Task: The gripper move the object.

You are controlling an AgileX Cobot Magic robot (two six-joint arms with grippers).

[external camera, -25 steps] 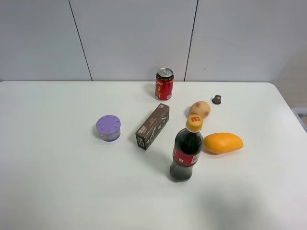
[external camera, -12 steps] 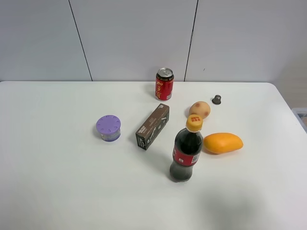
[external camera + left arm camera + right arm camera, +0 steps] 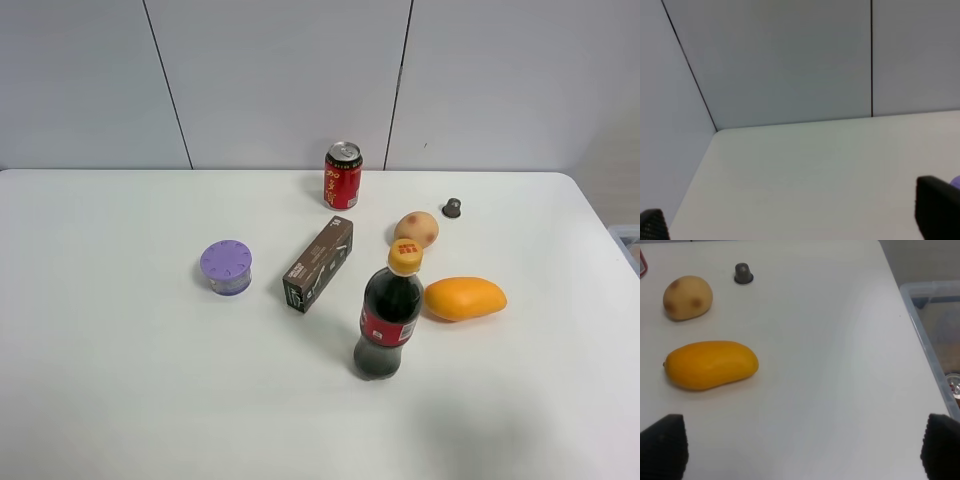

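Nothing has shifted on the white table [image 3: 120,380] over the last second; every item sits exactly where it was. No arm shows in the high view. From the right wrist, the right gripper [image 3: 800,447] hangs with its black fingertips [image 3: 662,445] spread wide, nothing between them. Ahead of it lies the mango [image 3: 711,364], and just beyond that the potato [image 3: 687,297], resting alone on the table, close to a small dark cap [image 3: 743,273]. From above, the potato [image 3: 416,229] sits between the red can [image 3: 342,174] and the mango, right behind the cola bottle [image 3: 388,316]. Left gripper [image 3: 800,222]: fingertips wide apart over bare table, empty.
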